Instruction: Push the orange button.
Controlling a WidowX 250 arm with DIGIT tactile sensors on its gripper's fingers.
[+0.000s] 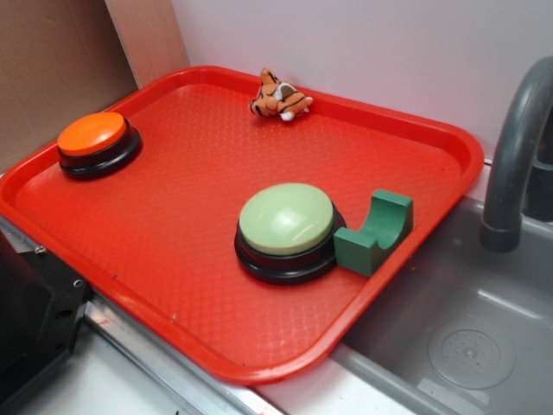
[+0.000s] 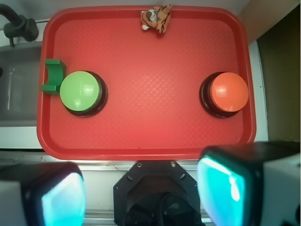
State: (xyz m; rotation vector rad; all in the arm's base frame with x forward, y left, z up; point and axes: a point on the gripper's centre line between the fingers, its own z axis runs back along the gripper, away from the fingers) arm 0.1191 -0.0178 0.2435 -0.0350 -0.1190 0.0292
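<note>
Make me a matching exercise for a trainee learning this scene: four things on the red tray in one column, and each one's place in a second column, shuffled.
Things:
1. round glossy orange button on a black base
2. larger pale green button on a black base
3. dark green arch-shaped block
4. small striped orange tiger plush

Places:
A. on the red plastic tray's far rim, near the wall
B. touching the green button, on the sink side
C. alone at the tray end away from the sink
D. in the tray half nearer the sink, beside the block

Pairs: 1-C, 2-D, 3-B, 4-A
</note>
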